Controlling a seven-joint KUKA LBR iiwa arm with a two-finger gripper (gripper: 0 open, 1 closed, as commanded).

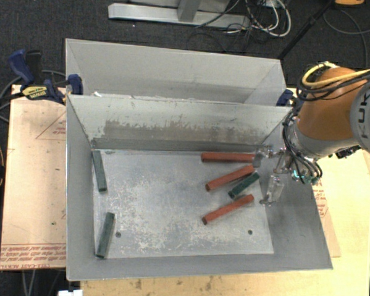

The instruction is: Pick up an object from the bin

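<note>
The gripper [270,191] hangs low inside the bin [166,264], close to its right wall, with the arm's orange cover [328,114] above and behind it over the rim. From this angle its tip is small and partly lost against the grey metal, so I cannot tell whether it is open or closed, and nothing shows clearly in its grasp. The things nearest to it form a loose cluster just to its left. A short dark green block [243,186] lies tilted there, with a slanted red bar [231,178] just beside it on its upper left. A lower red bar [228,209] points its right end up toward the gripper and appears to stop just short of it. A third red bar [228,157] lies flat along the foot of the back wall, near the wrist. Two long green bars lie well apart from all this, one by the left wall [99,171] and one in the lower left corner [105,235]. I judge the approach to be in hand, with the pick not yet made. The next move calls for shifting a little left over one piece, probably the green block or the lower bar's near end, lining up across its narrow width, and closing without catching its neighbour.
</note>
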